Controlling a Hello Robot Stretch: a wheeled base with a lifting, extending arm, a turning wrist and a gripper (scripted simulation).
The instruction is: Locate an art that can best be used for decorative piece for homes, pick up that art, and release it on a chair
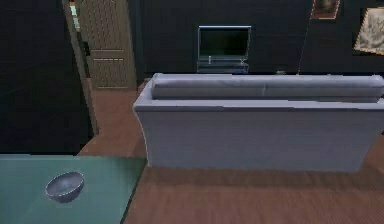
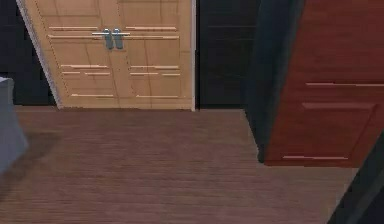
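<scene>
Ahead, a framed picture [image 1: 325,8] hangs beyond a sofa [image 1: 260,120]; sideways, double doors [image 2: 115,55].

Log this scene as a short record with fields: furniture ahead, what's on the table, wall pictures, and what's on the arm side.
Ahead: grey sofa, seen from behind
Beyond sofa: television against a dark wall
Table: teal table, forward view's lower left, bowl on it
Wall pictures: framed picture and second frame, upper right
Door ahead: pale panelled door, upper left
Arm side: double wooden door, red-brown door, wood floor
</scene>
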